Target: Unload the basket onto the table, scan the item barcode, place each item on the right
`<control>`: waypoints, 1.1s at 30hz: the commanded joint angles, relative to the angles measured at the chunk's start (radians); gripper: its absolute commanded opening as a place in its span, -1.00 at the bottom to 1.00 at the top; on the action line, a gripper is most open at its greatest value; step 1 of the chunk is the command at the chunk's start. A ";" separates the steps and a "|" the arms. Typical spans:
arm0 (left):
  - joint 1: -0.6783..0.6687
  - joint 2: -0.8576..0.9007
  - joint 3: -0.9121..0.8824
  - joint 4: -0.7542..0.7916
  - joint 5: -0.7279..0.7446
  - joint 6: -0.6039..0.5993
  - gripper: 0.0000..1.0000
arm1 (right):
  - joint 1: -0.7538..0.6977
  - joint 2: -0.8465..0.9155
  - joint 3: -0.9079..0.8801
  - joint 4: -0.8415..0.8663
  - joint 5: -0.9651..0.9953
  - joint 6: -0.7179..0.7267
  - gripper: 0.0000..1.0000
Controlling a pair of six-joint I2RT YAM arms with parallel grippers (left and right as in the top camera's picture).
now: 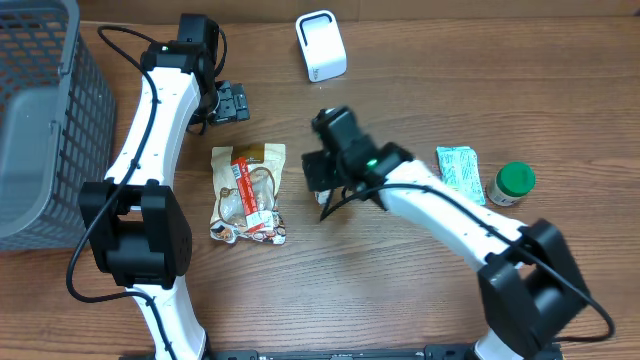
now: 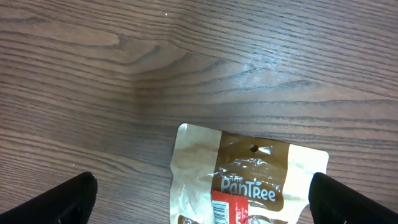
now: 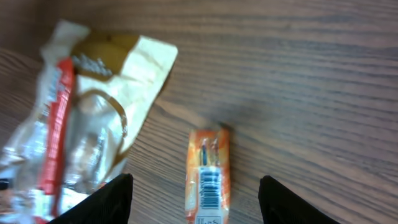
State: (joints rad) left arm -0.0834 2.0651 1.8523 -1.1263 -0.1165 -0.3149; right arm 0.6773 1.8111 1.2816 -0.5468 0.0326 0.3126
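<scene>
Right gripper (image 3: 194,198) hangs over the table (image 1: 400,290) with its jaws apart. The orange packet (image 3: 208,177) lies flat on the wood in the gap between them, barcode face up, touching neither finger as far as the wrist view shows. There is bare wood on either side of the packet inside the jaws, more of it toward the left-hand finger. Just outside the left-hand finger lies the crumpled snack bag (image 1: 248,192), its near edge close to the packet but apart from it. Ahead of the fingertips the wood runs open. From overhead, the white scanner (image 1: 321,45) stands well beyond this gripper toward the far edge, with clear board between. Off behind it, along its own arm, lie a flat green-and-white pack (image 1: 460,172) and a green-capped bottle (image 1: 513,183), close together. The left gripper (image 2: 202,205) is spread wide and holds nothing, poised above the top edge of the snack bag with plain wood beyond it. A grey basket (image 1: 40,110) closes off the table's far left side, outside that arm.
</scene>
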 commanded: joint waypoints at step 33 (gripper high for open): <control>-0.002 -0.030 0.016 0.001 0.003 -0.003 1.00 | 0.047 0.146 -0.004 0.011 0.098 -0.029 -0.63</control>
State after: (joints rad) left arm -0.0834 2.0651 1.8523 -1.1263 -0.1165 -0.3149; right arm 0.7216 1.9560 1.2800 -0.5396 0.1307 0.2909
